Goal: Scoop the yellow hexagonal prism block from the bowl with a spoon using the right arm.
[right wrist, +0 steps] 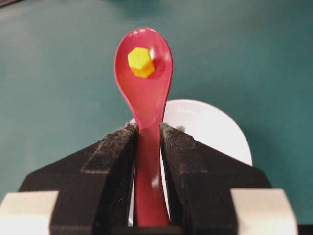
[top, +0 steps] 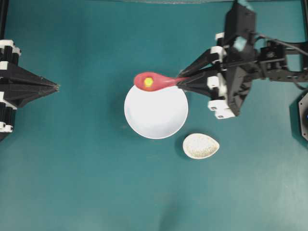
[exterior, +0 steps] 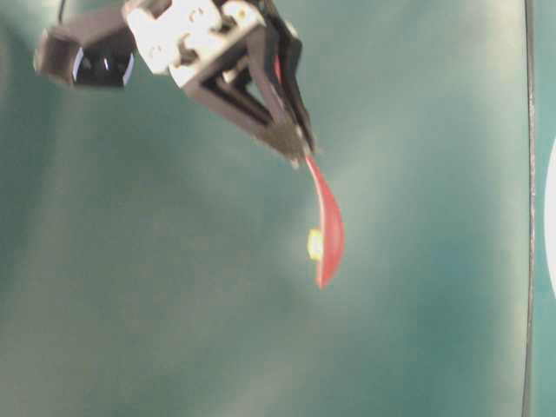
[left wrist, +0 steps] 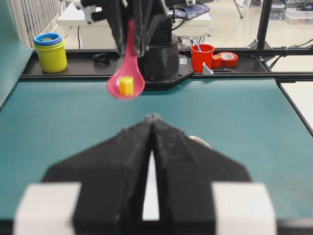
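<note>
My right gripper [top: 180, 82] is shut on the handle of the pink-red spoon [top: 156, 82], whose scoop hangs over the far rim of the white bowl [top: 156, 115]. The yellow hexagonal prism block [top: 148, 82] lies in the scoop. In the right wrist view the spoon [right wrist: 144, 98] runs straight out between the fingers, with the block [right wrist: 141, 62] near its tip and the bowl [right wrist: 215, 127] below. The left wrist view shows the spoon [left wrist: 126, 73] raised above the table with the block [left wrist: 126, 85] inside. My left gripper [top: 57, 87] rests shut at the left edge, holding nothing.
A small speckled teardrop dish [top: 200, 146] lies on the teal table just right of the bowl's near side. Beyond the table's far edge stand a yellow-and-blue cup [left wrist: 50, 51], a red cup [left wrist: 202, 56] and a red tape roll [left wrist: 227, 58].
</note>
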Robot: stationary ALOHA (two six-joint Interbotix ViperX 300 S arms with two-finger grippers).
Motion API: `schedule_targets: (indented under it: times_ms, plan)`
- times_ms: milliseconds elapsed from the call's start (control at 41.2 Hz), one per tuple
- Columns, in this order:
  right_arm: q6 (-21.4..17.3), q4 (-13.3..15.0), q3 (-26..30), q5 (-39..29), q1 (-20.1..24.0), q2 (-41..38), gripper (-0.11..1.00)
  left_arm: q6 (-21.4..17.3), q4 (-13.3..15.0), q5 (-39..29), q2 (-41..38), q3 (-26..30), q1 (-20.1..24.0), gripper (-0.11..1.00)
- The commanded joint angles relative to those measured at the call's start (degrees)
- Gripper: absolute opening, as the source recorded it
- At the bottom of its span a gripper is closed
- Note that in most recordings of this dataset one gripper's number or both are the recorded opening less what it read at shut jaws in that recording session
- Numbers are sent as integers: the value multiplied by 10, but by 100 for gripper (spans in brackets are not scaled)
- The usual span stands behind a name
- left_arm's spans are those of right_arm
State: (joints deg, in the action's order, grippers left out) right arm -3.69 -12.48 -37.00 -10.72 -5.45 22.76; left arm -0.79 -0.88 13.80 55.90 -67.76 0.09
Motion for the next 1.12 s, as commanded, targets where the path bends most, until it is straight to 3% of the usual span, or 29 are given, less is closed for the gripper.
schedule_targets:
  times_ms: [0, 1091]
  plan:
    - [-1, -2, -3, 6, 0, 31, 22, 0, -1, 4, -5, 11, 0, 0]
    - [-2, -1, -14, 17, 1, 51, 22, -2, -1, 4, 6, 13, 0, 0]
